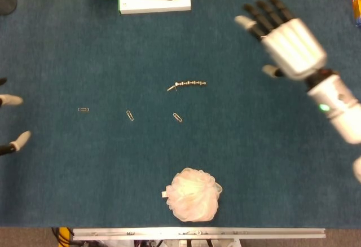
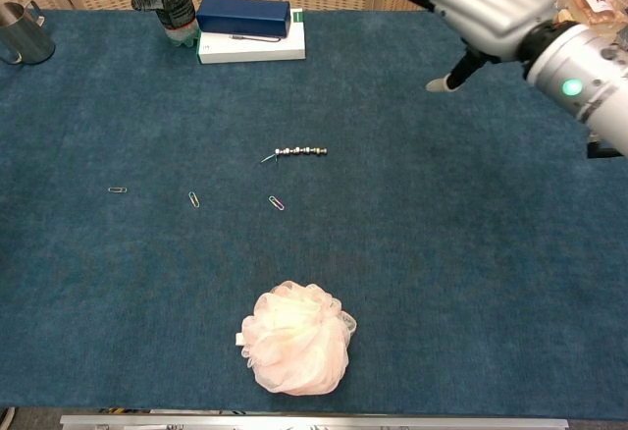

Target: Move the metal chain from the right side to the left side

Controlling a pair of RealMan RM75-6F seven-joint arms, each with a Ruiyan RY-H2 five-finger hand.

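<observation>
metal chain (image 1: 189, 83) lies mid-bench, untouched; my right hand (image 1: 285, 35) hangs spread and empty near the right edge; left hand (image 1: 12, 120), barely visible, unreadable; a sloppy pinch could skid it.

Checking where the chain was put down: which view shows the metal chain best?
The head view: it looks straight down on the metal chain, lying stretched out on the blue table, unobstructed. The chest view shows the same chain at a slant, equally clear of both robot hands.
</observation>
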